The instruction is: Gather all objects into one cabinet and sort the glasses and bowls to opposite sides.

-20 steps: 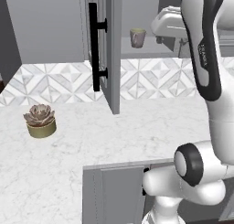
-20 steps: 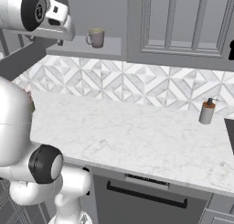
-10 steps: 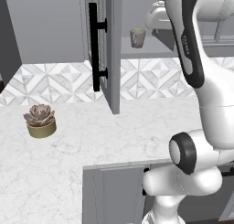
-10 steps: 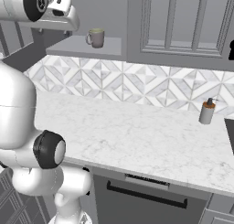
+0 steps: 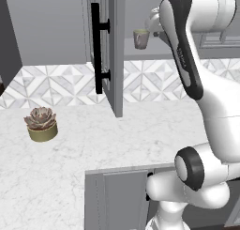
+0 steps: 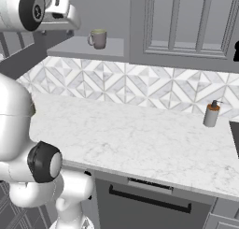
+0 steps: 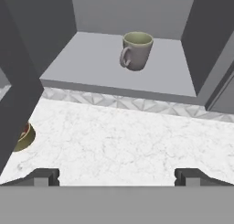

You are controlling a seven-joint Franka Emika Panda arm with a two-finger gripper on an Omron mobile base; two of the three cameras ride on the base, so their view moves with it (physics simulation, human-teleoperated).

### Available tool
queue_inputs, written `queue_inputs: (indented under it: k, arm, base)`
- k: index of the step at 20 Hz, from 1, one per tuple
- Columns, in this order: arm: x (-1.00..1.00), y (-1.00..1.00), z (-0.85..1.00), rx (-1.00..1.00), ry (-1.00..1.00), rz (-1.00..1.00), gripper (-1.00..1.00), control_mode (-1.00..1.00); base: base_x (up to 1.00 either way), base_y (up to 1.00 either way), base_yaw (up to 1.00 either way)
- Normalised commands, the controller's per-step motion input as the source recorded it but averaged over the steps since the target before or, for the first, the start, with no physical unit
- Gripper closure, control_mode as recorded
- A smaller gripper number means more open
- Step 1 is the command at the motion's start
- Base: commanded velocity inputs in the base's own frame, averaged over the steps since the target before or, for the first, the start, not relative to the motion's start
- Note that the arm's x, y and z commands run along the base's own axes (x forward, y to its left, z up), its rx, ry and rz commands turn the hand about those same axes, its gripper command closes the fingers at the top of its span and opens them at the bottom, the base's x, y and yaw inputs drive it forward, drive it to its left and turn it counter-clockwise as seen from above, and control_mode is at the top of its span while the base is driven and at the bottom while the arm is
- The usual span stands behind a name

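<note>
Taupe mug point(image 7: 135, 50) upright on cab shelf point(image 7: 91, 63); tool point(image 7: 116, 176) open.

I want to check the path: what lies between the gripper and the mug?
In the hand view, bare counter and the shelf front lie between the open gripper and the mug; nothing blocks it.

We note a matt grey-taupe mug point(image 7: 135, 50) that looks ceramic, with a lighter rim. The cabinet shelf point(image 7: 91, 63) is plain, smooth and matt grey. The bench point(image 6: 140, 134) reads as polished white marble with fine grey veining. The door handle point(image 5: 96, 48) appears as black satin metal.
</note>
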Motion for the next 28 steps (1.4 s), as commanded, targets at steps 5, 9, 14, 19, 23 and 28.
queue_inputs:
  k: [5,9,14,19,23,28]
  arm:
    - [0.02,0.0,-0.06,-0.02,-0.08,0.0,-1.0,-1.0]
    - [0.36,0.0,0.03,0.0,0.08,-0.03,-1.0,-1.0]
    - [0.47,0.0,0.2,0.0,0.18,-0.04,-1.0,-1.0]
    - [0.46,0.02,0.19,0.0,0.15,-0.03,-1.0,-1.0]
    - [0.29,0.0,-0.14,-0.05,-0.07,-0.03,-1.0,-1.0]
    - [0.38,0.0,-0.39,-0.1,-0.19,-0.03,-1.0,-1.0]
  base:
    - [0.0,0.0,0.0]
    - [0.0,0.0,0.0]
    - [0.0,0.0,0.0]
    - [0.0,0.0,0.0]
    - [0.0,0.0,0.0]
    - [0.0,0.0,0.0]
